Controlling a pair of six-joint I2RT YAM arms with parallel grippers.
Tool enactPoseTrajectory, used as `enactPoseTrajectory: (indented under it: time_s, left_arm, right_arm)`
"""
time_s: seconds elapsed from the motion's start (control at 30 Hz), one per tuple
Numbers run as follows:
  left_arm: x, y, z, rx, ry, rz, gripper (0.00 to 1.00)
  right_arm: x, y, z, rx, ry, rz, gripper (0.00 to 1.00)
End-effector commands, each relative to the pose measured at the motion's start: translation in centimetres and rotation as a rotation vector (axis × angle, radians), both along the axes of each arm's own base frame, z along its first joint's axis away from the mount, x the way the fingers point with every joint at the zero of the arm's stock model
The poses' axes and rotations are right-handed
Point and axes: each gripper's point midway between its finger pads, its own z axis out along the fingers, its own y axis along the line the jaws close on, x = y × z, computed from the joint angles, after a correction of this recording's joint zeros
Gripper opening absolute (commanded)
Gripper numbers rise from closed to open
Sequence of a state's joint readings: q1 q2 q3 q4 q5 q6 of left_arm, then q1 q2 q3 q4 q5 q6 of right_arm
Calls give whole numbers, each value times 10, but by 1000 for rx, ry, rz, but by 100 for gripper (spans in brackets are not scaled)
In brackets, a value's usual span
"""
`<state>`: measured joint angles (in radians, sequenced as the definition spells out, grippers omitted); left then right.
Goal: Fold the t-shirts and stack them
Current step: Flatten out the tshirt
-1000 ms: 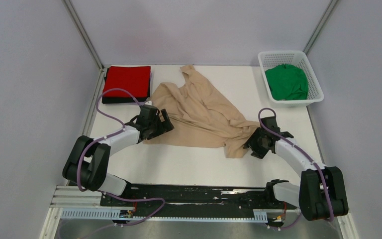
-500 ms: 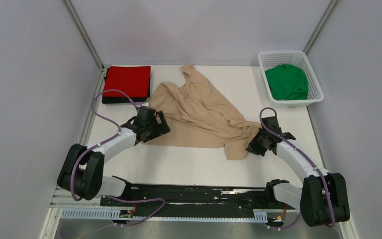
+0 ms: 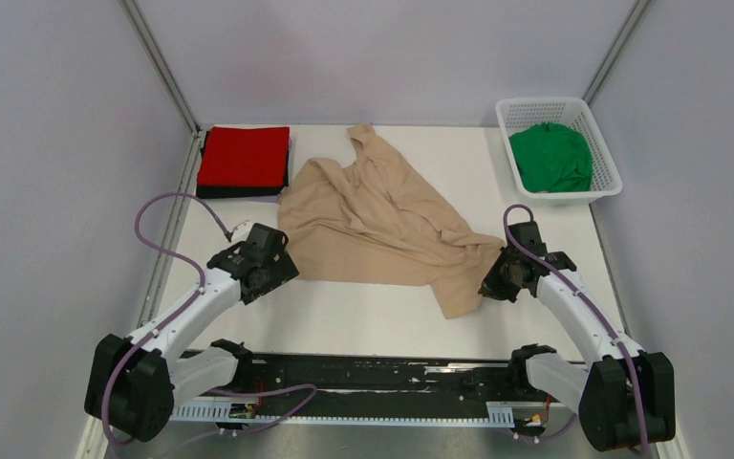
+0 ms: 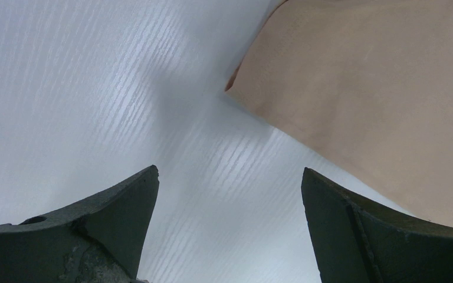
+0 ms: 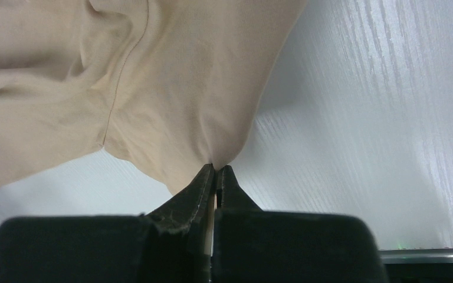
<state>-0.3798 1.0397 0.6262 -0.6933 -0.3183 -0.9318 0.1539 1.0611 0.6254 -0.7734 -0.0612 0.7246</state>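
You are seeing two arms wearing white shells between bulky black joints, the left arm (image 3: 186,311) and the right arm (image 3: 576,311) each trailing a thin purple cable (image 3: 137,227). The left gripper (image 4: 230,177) and the right gripper (image 5: 215,171) are showing dark, matte, wedge-shaped fingers (image 4: 112,212), their edges looking pale and scuffed. A black base plate (image 3: 373,369) is joining both arms, edged by slotted silver rail (image 3: 153,411).

spread t-shirt (image 3: 382,229): beige-tan, plain
folded t-shirt (image 3: 245,156): red
bottom t-shirt (image 3: 234,193): black
basket t-shirt (image 3: 551,158): green
basket (image 3: 603,153): white lattice
table (image 3: 363,320): white, faintly streaked
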Motion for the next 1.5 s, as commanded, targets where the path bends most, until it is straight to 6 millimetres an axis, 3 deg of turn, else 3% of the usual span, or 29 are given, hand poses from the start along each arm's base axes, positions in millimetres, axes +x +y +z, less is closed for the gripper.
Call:
enactPoseTrajectory:
  time_s: [0.0,0.3,0.47,1.03,1.47]
  left_arm:
    - [17,-1,-11,6,-2,32,96]
    - [41,5,-44,31,82,60,82]
    - [51,-6,-54,-8,101,28,76]
    - [92,-30,-37,-94,-26,-26,72]
    - [87,-23,-20,-108,-86,37,71]
  right_arm:
    - [12,-3,10,-29,-54,32,0]
    - [12,0,3,-19,-45,50,0]
    - [12,-1,1,-26,-40,42,0]
    - [12,-3,1,-34,-44,40,0]
    - [14,-4,4,-39,-63,35,0]
